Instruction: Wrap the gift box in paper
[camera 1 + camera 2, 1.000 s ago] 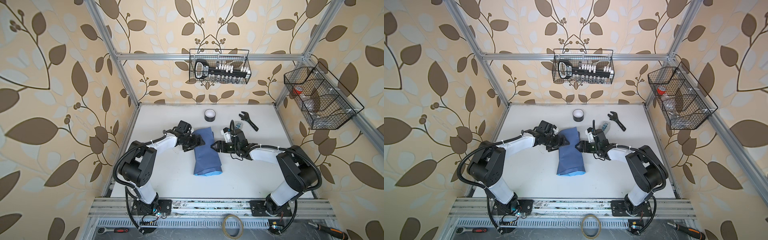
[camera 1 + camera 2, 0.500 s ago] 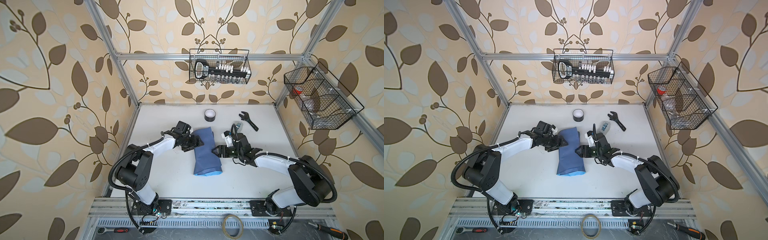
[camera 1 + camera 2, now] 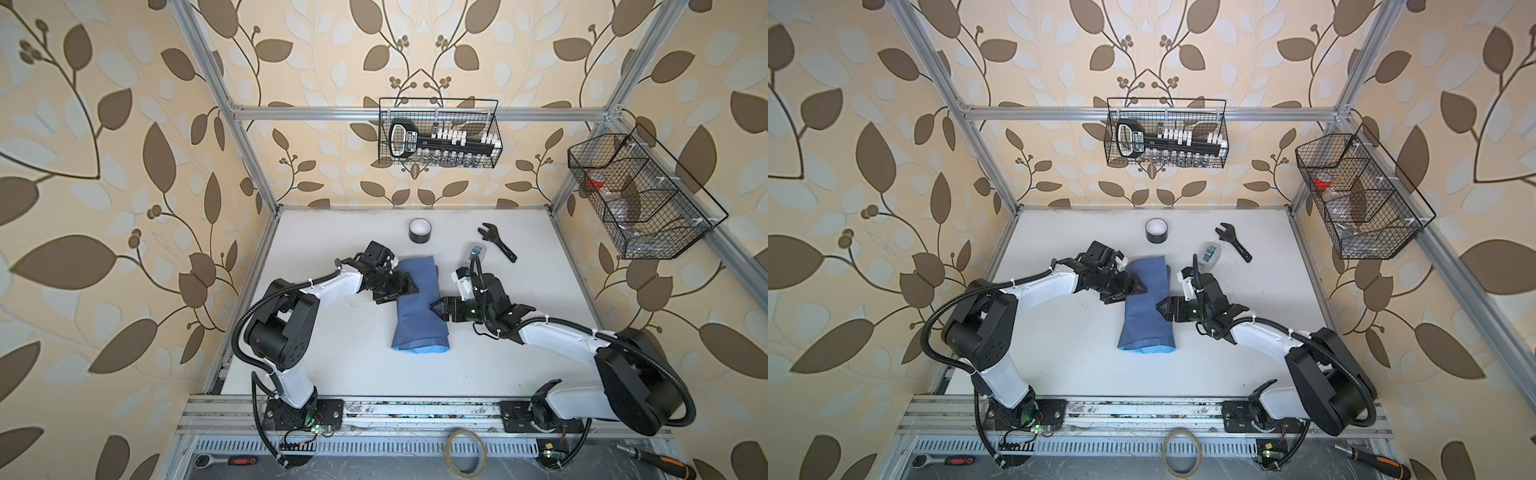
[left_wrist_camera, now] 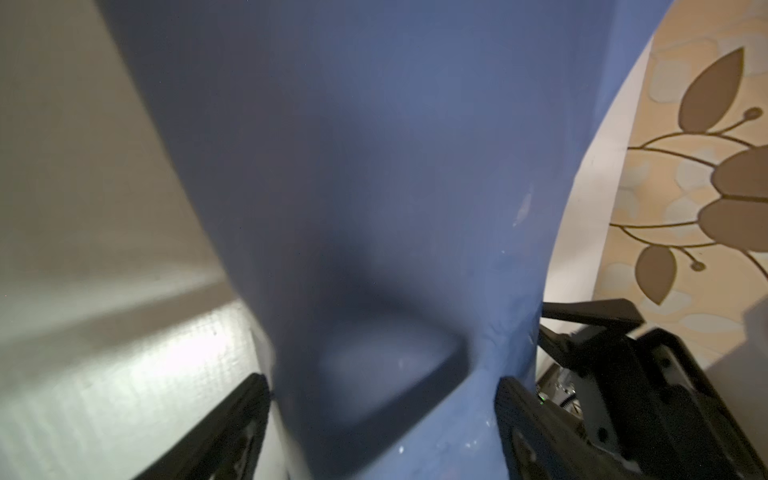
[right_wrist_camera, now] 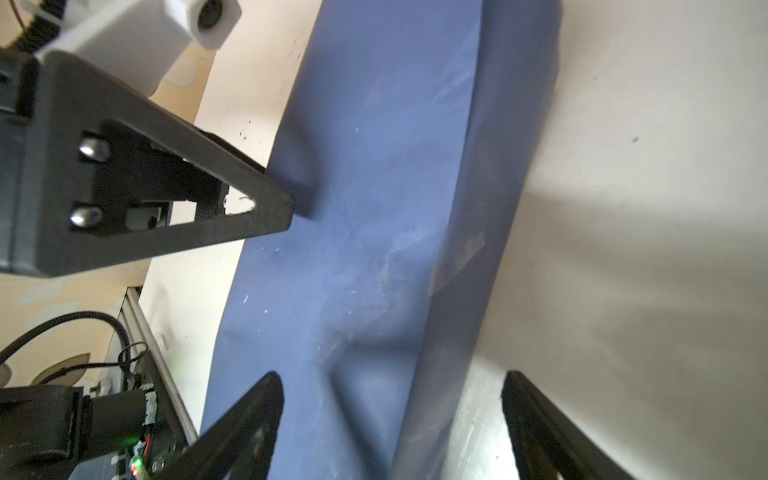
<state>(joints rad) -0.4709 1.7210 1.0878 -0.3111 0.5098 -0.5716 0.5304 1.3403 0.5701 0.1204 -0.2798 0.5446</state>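
Leaf-papered walls enclose a white table (image 3: pixel 332 361). At its middle my left gripper (image 3: pixel 399 289) has its jaws spread and clamps nothing. One fingertip (image 5: pixel 274 212) dents the paper (image 3: pixel 419 316) at its left long edge. My right gripper (image 3: pixel 437 308), likewise spread and empty, straddles the paper's right fold, with one finger over paper and one over bare table.

The paper lies as a long flattened sleeve, slate face out, with the light face showing only at the near end. The gift box is not visible; I judge it hidden inside the sleeve.

Step in hand, as I judge it: pressing the lapped long sides flat. Both ends look unfolded, so the next move calls for holding the seam down while an end is tucked, probably with tape from the black roll (image 3: pixel 419 230) behind.

Containers:
- **Back-wall basket** (image 3: pixel 496 124): holds a black-and-white tool rack.
- **Divided side basket** (image 3: pixel 665 243): holds something red and some clear plastic, too small to name.
- **Small clear case** (image 3: pixel 1209 254): lies beside the wrench (image 3: pixel 1233 243) and shows something blue inside.
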